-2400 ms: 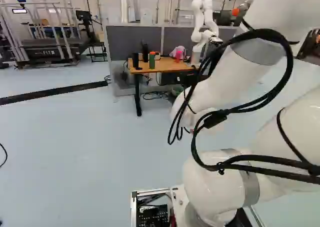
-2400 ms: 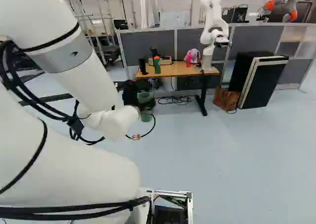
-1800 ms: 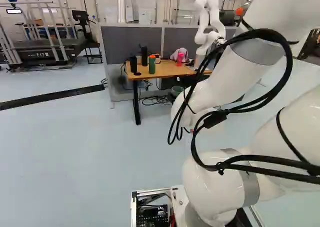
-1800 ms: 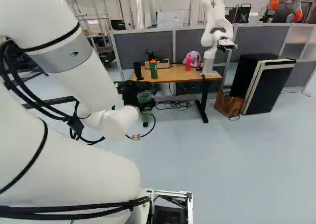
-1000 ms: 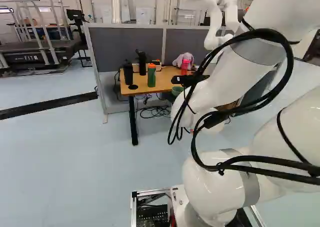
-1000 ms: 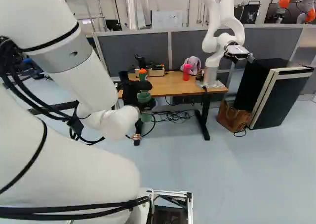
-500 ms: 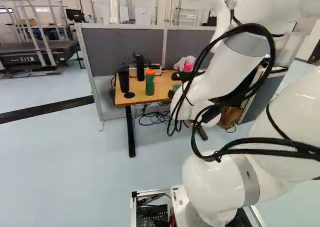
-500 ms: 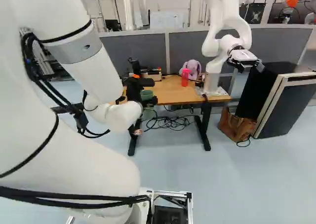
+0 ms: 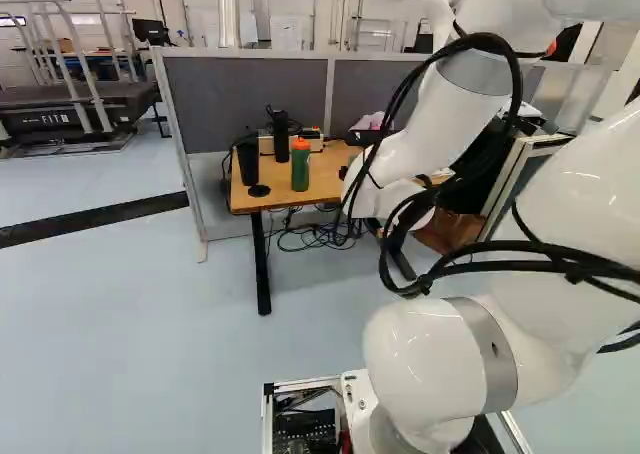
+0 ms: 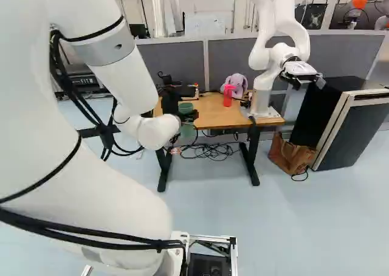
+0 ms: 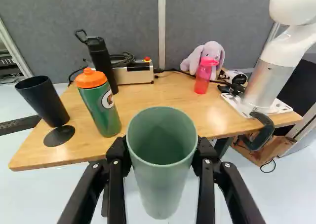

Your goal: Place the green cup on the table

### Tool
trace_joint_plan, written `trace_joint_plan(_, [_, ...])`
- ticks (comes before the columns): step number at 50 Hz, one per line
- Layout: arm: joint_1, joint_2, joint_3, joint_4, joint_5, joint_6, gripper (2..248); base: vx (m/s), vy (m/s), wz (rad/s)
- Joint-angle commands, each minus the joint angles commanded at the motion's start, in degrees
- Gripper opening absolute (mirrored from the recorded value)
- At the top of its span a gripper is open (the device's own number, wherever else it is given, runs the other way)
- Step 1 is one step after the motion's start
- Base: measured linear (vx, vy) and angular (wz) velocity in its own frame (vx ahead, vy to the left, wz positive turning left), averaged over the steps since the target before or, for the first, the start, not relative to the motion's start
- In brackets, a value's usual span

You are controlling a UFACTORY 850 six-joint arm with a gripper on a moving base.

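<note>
White arm (image 10: pixel 115 57) has shifted since the base rolled up and stopped. 2 black fingers (image 11: pixel 117 184) partly apart, clamping the pale green tapered cup (image 11: pixel 163 189) from both sides, by the wooden tabletop's (image 11: pixel 163 93) near edge. Placing still to do; likely reach in, clear of green orange-lidded bottle (image 11: pixel 104 108).
</note>
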Motion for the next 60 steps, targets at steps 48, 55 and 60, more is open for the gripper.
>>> trace_joint_plan(48, [-0.5, -11.7, -14.7, 0.0, 0.0, 0.0, 127, 0.000, 0.000, 0.000])
trace_joint_plan(55, [-0.4, -13.7, -16.8, 0.0, 0.0, 0.0, 127, 0.000, 0.000, 0.000])
trace_joint_plan(60, [-0.4, -15.1, -18.4, 0.0, 0.0, 0.0, 127, 0.000, 0.000, 0.000])
